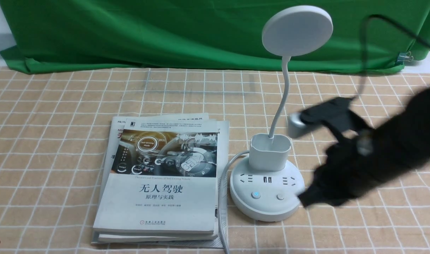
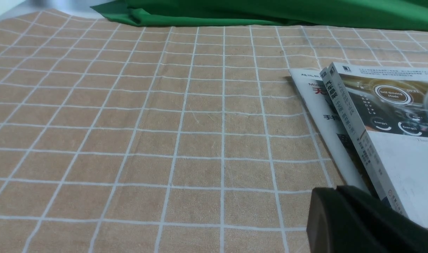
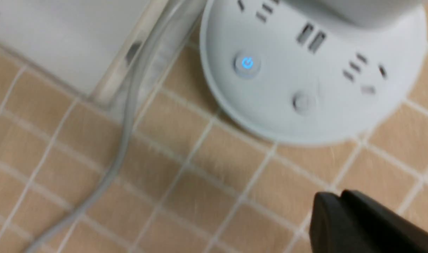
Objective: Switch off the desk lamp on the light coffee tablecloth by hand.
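Observation:
The white desk lamp (image 1: 267, 165) stands on the light coffee tablecloth (image 1: 59, 106). Its disc head (image 1: 297, 30) is up on a thin neck and is not lit. Its round base (image 3: 305, 88) has a blue-lit power button (image 1: 256, 194) and a plain button (image 1: 280, 197); both also show in the right wrist view, the power button (image 3: 247, 64) and the plain button (image 3: 302, 102). My right gripper (image 1: 304, 200) is nearly shut, its tip beside the base's right edge. It shows blurred. In the right wrist view, the right gripper (image 3: 335, 196) hangs over the cloth. My left gripper (image 2: 335, 191) is shut and empty beside the books.
A stack of books (image 1: 162, 176) lies left of the lamp, with the lamp's white cable (image 1: 222, 197) running between them. A green cloth (image 1: 165, 31) hangs along the back. A black cable (image 1: 363, 53) trails above my right arm.

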Action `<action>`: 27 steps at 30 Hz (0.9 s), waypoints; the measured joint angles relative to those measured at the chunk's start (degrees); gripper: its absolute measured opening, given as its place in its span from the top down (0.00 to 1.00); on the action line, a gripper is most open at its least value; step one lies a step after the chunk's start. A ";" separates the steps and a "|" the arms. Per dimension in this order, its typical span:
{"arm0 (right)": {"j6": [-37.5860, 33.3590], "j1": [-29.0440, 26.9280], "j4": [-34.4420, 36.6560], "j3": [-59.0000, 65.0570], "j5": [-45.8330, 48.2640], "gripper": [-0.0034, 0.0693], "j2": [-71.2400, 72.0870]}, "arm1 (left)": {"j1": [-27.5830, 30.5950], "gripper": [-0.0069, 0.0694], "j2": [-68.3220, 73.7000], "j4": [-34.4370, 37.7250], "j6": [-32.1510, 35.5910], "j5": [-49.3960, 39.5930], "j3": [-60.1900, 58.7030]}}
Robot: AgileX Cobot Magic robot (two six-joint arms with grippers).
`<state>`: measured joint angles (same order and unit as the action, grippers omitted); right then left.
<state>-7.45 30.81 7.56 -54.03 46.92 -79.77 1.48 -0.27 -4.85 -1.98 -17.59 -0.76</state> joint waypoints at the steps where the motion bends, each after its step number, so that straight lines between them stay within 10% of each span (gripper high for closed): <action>1: 0.00 0.00 0.00 1.68 -0.05 0.90 2.36 | 0.00 0.90 0.00 0.00 0.00 0.00 0.00; 27: -2.10 -4.84 -1.25 18.28 -18.42 0.92 33.50 | 0.00 0.90 0.00 0.05 0.00 0.00 0.00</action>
<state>-9.55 25.97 6.31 -35.75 28.50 -46.27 1.48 -0.27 -4.80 -1.98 -17.59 -0.76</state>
